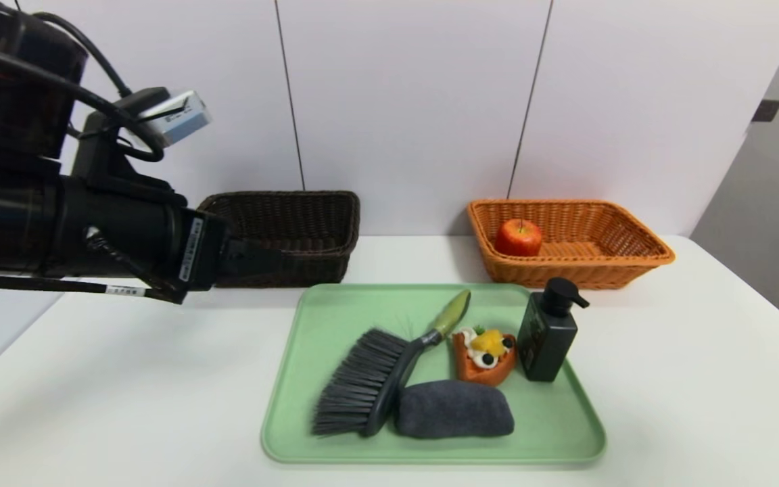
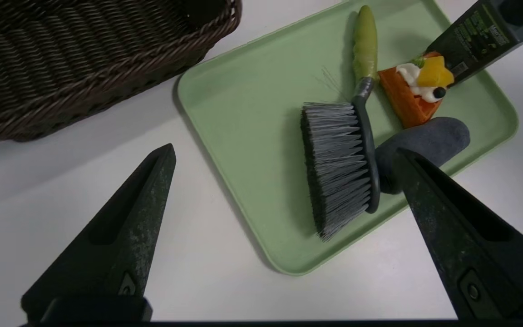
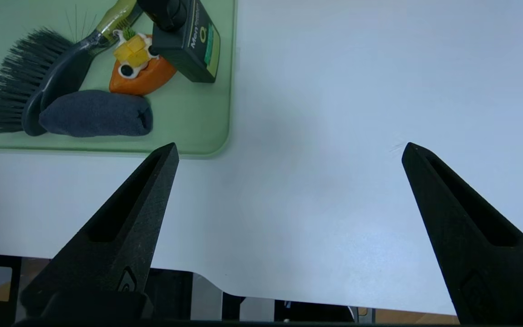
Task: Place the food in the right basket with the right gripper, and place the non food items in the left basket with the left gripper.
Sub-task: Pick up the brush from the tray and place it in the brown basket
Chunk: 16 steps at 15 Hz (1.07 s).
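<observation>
The red-yellow apple [image 1: 518, 237] lies in the orange right basket [image 1: 633, 251]. On the green tray [image 1: 335, 325] are the tart slice [image 1: 485, 355], the green-handled brush [image 1: 376, 379], the grey cloth roll [image 1: 454, 408] and the black pump bottle [image 1: 548, 335]. My left gripper [image 2: 284, 150] is open and empty. It hovers over the table beside the tray's left side, in front of the dark brown left basket [image 1: 295, 230]. My right gripper [image 3: 291, 145] is out of the head view. It stands open and empty above bare table, right of the tray [image 3: 198, 127].
The white table [image 1: 126, 379] runs back to a white wall. Both baskets stand along that wall, behind the tray. In the right wrist view the table's front edge [image 3: 288, 297] shows close under the right gripper.
</observation>
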### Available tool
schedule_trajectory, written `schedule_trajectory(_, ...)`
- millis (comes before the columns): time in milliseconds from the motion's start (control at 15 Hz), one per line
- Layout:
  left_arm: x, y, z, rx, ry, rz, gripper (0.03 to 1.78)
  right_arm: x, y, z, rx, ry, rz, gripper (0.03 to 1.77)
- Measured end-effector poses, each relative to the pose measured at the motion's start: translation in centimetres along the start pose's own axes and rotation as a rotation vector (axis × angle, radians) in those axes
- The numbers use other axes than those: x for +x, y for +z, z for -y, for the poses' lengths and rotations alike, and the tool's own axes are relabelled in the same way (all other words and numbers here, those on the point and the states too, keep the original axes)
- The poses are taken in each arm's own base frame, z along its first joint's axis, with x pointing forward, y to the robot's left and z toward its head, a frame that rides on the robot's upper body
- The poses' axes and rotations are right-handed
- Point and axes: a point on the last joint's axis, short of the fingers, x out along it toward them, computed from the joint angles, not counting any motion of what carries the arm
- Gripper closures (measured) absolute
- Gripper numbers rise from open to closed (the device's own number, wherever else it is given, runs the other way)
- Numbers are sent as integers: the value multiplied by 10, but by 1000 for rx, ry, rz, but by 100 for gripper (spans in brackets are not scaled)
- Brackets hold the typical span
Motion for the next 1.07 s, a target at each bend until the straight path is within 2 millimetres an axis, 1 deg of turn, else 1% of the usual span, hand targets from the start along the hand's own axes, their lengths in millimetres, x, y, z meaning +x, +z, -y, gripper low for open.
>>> schedule_trajectory(200, 27, 9, 17, 39, -66, -37, 12, -1, -4, 1, -1, 2, -4, 10)
schedule_trajectory(600, 105, 22, 47, 84, -136, -121, 12, -2, -6, 1, 0, 3, 1, 10)
schedule_trajectory(800, 143, 21, 53, 82, -123, -180, 12, -2, -6, 1, 13, 9, -1, 10)
schedule_trajectory(933, 169, 16, 53, 81, -53, -214, 12, -1, -6, 1, 18, 12, -5, 10)
schedule_trajectory(1067, 186, 12, 55, 73, -13, -230, 12, 0, -6, 0, 19, 21, -12, 10)
